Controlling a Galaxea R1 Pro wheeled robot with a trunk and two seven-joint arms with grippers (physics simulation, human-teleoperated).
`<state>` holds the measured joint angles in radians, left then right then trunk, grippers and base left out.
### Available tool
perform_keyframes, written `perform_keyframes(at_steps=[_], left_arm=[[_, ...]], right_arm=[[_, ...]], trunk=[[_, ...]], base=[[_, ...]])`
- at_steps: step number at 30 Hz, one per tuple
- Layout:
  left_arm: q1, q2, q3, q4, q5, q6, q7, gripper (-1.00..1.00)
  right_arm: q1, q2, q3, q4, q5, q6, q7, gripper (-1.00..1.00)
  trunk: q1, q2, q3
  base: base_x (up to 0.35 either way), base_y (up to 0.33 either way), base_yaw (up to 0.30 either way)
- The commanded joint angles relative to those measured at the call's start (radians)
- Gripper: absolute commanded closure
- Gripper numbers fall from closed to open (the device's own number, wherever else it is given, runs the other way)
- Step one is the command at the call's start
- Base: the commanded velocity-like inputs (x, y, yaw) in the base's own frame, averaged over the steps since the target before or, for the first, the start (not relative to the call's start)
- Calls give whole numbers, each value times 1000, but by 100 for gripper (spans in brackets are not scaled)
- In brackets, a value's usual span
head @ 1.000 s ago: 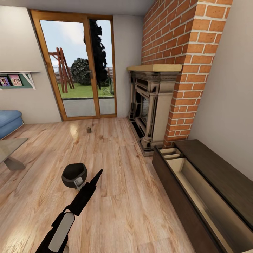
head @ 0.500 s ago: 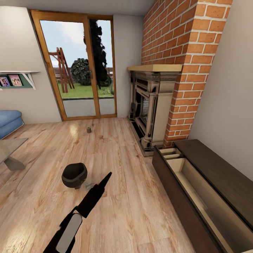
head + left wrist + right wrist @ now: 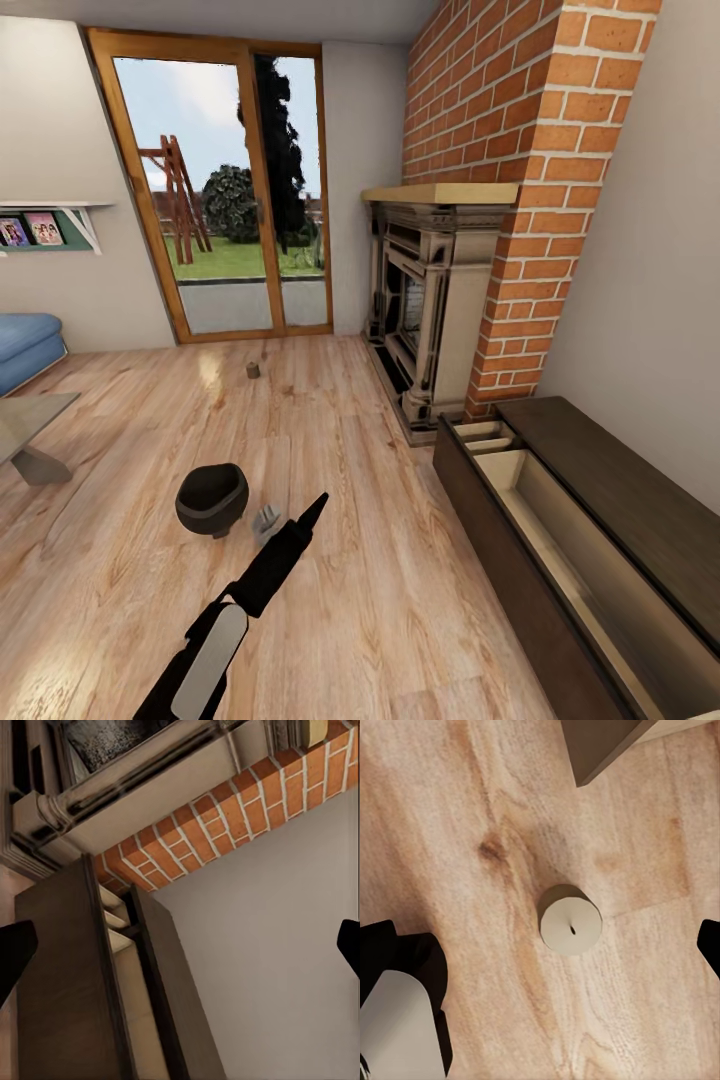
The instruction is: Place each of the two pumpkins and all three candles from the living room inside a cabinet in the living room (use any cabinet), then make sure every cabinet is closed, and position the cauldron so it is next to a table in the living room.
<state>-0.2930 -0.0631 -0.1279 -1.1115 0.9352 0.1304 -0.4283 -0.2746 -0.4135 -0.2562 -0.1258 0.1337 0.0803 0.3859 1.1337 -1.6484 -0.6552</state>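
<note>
Cut off at the edges, fingers spread wide: left gripper (image 3: 180,952) facing the open cabinet (image 3: 60,982); right gripper (image 3: 546,942) above a candle (image 3: 571,924) standing on the floor (image 3: 472,810); swung right since before, left arm (image 3: 262,578), away from the cauldron (image 3: 212,497); beside that, a blurry grey bit (image 3: 265,520), hard to tell.

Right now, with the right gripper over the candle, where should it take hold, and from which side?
Grip the candle across its round side wall, coming straight down from above. It stands upright on the floor, wick towards the wrist camera, and the open right gripper has a fingertip on each side of it. The round shape probably makes any finger angle work.
</note>
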Motion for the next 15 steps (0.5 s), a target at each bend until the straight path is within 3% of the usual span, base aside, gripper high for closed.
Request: perform_keyframes(at_steps=[1,9,15], left_arm=[[0,0,0,-2,0,-1,-8,-100],[0,7,0,3,1,-4,-181,-100],[0,8,1,8,-4,-3,-199,-100]], right_arm=[[0,0,0,0,0,0,0,-100],[0,0,0,0,1,1,1,-100],[0,-1,0,0,1,1,2,-100]], trunk=[[0,0,0],[0,0,0],[0,0,0]], base=[[0,0,0],[0,0,0],[0,0,0]])
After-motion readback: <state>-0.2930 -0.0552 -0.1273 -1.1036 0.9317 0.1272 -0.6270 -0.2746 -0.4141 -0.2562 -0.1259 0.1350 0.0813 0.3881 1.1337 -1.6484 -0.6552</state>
